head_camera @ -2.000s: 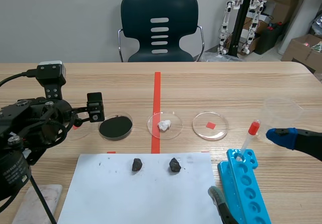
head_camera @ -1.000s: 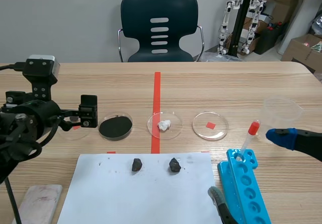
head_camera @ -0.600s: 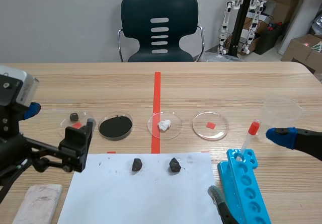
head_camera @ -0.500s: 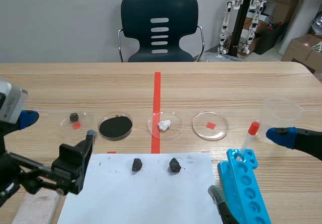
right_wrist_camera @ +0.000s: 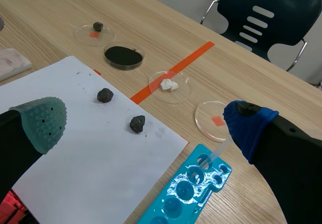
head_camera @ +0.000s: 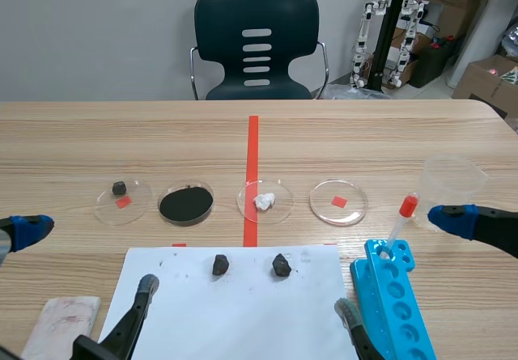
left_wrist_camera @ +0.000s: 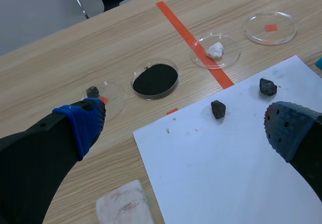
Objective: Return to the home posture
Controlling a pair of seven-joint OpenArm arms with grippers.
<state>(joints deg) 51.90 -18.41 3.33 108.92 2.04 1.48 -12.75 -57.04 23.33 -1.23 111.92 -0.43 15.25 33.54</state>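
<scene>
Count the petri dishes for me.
4, in a row beyond the paper: dish with dark lump, dish with black powder, dish with white lump on the tape line, dish with red square. None seems hidden.

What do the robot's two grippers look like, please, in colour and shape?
Each has two thick black fingers tipped with soft pads. The left gripper has one bright blue pad and one darker dotted pad; the right gripper, one blue and one grey-green dotted pad.
</scene>
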